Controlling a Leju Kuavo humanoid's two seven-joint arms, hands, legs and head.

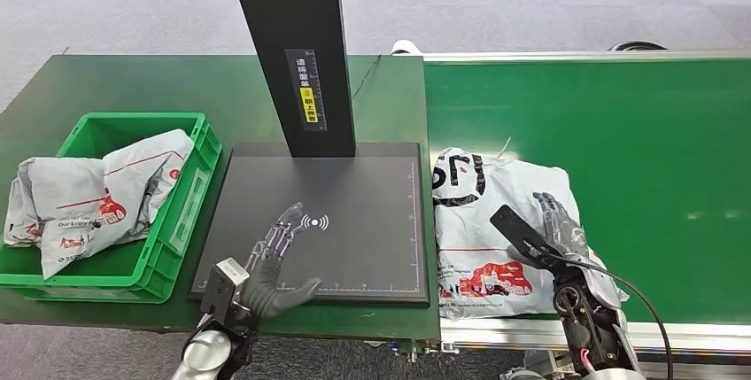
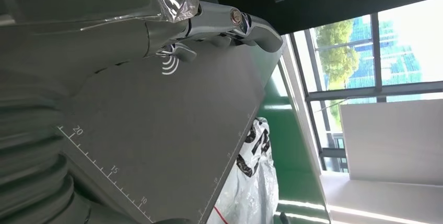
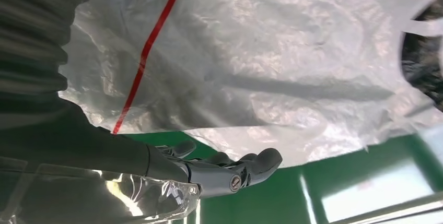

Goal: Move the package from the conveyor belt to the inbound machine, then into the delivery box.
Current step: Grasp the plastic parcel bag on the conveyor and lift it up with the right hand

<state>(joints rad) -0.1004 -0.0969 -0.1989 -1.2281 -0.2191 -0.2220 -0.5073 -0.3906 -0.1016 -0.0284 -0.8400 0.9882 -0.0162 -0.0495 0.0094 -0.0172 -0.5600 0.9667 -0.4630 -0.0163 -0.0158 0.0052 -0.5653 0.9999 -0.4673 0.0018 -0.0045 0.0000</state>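
A white-grey plastic package point(image 1: 491, 221) with red and black print lies flat on the green conveyor belt point(image 1: 655, 158), at its left end beside the inbound machine's black platform point(image 1: 372, 212). My right hand point(image 1: 556, 221) reaches over the package's right edge with its fingers point(image 3: 230, 174) stretched out along the bag point(image 3: 261, 51), gripping nothing. My left hand point(image 1: 282, 243) hovers open over the platform's front left, fingers point(image 2: 224, 20) straight above the platform point(image 2: 172, 130). The package's corner point(image 2: 251, 182) shows past the platform's edge.
A green delivery crate point(image 1: 181, 212) stands left of the platform, with grey packages point(image 1: 89, 198) piled in it and hanging over its left rim. The machine's black post point(image 1: 297, 43) rises at the back of the platform. The dark green table point(image 1: 133, 83) extends behind.
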